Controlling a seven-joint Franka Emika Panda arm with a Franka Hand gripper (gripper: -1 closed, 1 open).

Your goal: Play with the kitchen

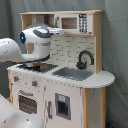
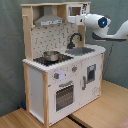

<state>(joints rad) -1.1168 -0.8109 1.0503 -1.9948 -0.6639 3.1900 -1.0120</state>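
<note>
The kitchen [image 1: 60,85] [image 2: 62,65] stands on a wooden tabletop [image 2: 107,107] before a grey curtain. The arm's head [image 2: 80,20] reaches near the microwave [image 2: 75,11]; the state of its fingers I cannot tell.

This looks like a robot lab or test room, not a home. The only kitchen [image 2: 55,65] here is a toy one of white panels and light wood, standing alone on a wooden tabletop [image 2: 95,112] in the second exterior view. Behind the kitchen, in both exterior views, hangs a plain grey curtain [image 1: 116,45] with soft folds in place of any wall, cupboards or windows. A white robot arm [image 1: 30,45] with a blue light reaches in beside the kitchen, at the height of its hood [image 2: 48,19]. The kitchen's own fittings are play-sized: a small microwave [image 1: 73,23], a black faucet [image 1: 85,59] and a grey sink [image 1: 73,73].
</note>
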